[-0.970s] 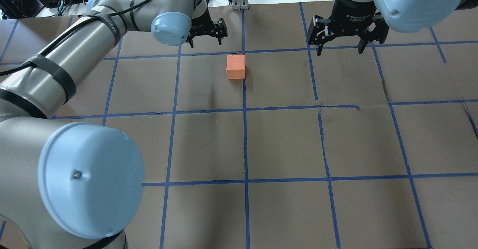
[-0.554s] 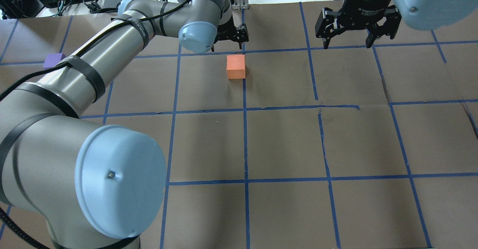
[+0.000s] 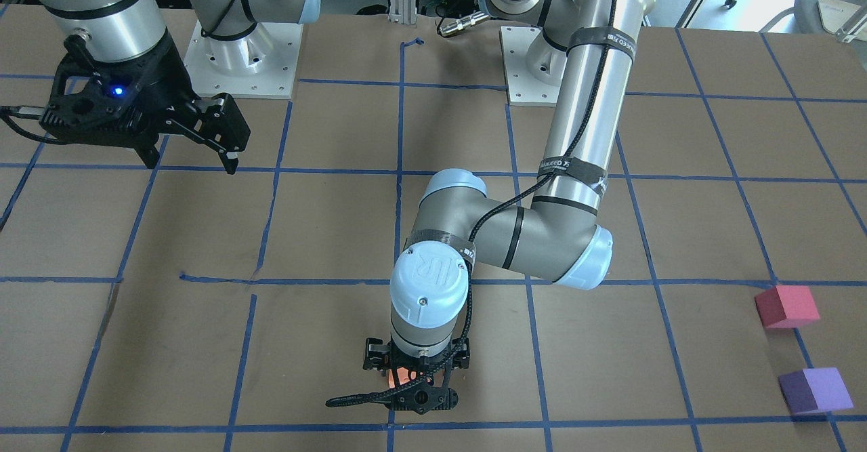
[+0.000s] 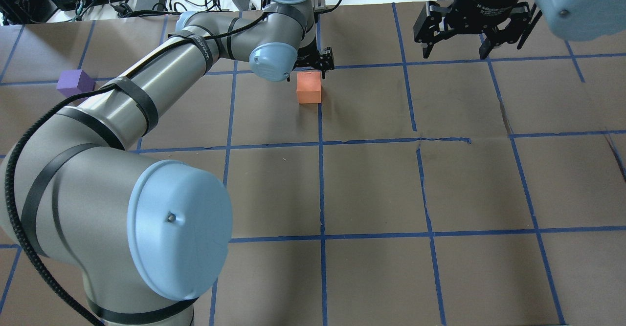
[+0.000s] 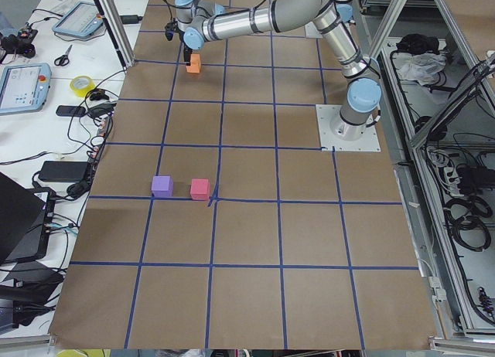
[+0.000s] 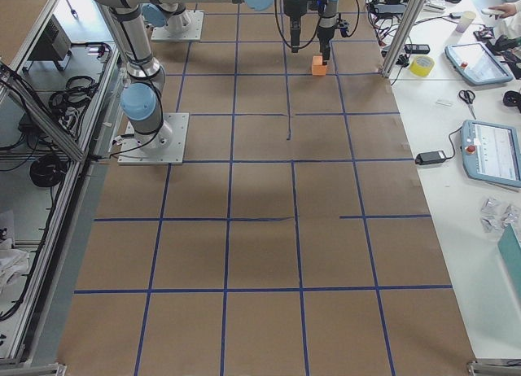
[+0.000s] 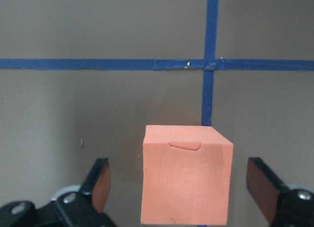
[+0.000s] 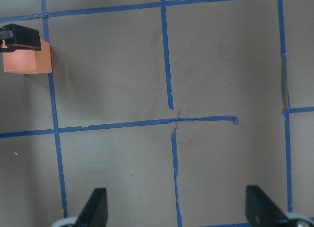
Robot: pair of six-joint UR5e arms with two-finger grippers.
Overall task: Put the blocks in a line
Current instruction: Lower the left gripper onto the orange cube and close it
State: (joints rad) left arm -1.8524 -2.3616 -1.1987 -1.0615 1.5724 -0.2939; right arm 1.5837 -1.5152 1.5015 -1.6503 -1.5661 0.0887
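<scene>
Two wide grippers, one orange block (image 4: 308, 89).
Your left gripper (image 7: 181, 184) hangs wide over it, not touching; your right gripper (image 4: 455, 51) is wide too, far off.

left gripper (image 7: 181, 185), right gripper (image 8: 179, 207): fingers (image 7: 100, 182) spread

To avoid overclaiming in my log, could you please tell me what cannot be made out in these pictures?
Front view: the orange block is almost wholly hidden under the left hand and wrist.
Overhead view: the pink block is hidden behind the left arm; the purple block shows.
Right side view: the pink and purple blocks lie beyond the top edge.
</scene>
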